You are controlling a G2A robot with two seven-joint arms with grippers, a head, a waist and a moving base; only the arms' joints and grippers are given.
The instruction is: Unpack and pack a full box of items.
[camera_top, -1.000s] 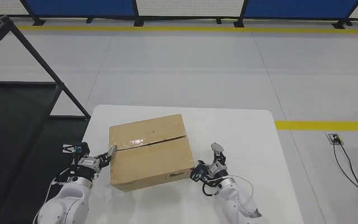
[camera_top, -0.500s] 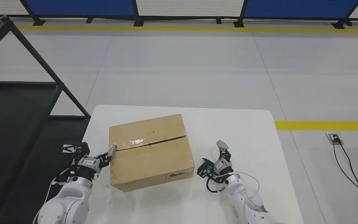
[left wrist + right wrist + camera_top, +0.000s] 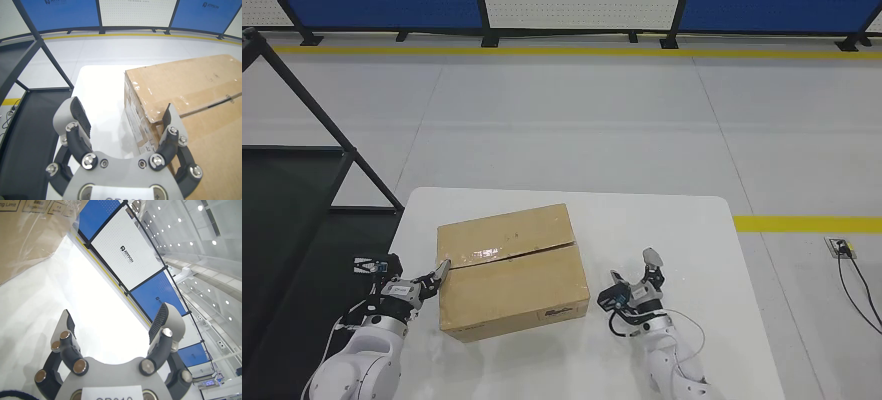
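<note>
White, round-cornered tabletop stood on a pale grey floor. The brown cardboard box sat on the tabletop's left half, turned slightly askew. Its top flaps were closed and met in a seam across the lid, with clear tape along its edges.

The left gripper was at the box's left side with its fingers spread wide and nothing between them. One fingertip lay at the box's upper edge by the seam; whether it touched could not be told.

The right gripper was near the box's near right corner, apart from it, its fingers likewise spread and empty.

A black metal frame stood beside the tabletop's left edge. A yellow floor line ran off to the right, and blue and white fence panels closed the far side.
</note>
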